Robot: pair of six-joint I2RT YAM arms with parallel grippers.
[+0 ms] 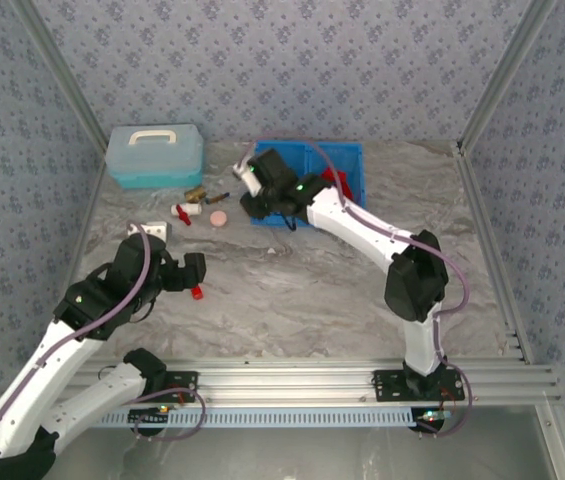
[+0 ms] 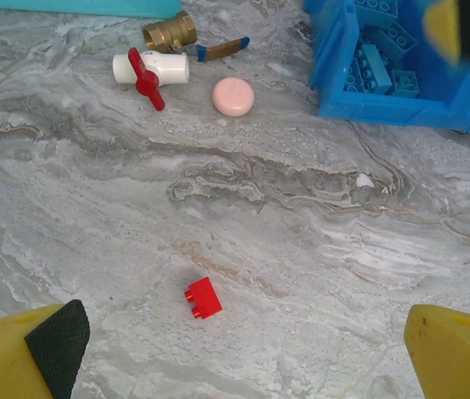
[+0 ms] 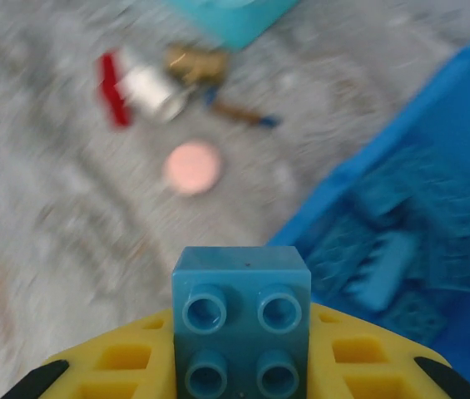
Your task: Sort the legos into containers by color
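From above and behind we looked down; our two wrist cameras sat close, both facing the pink disc [image 2: 233, 96] and blue bin [image 2: 384, 108].

A grey marbled table [image 1: 292, 300] lies beneath the arms [image 1: 362, 225]; blue-grey flowered walls [image 1: 292, 60] stand ahead and beside them; a metal rail [image 1: 292, 378] runs at their bases.
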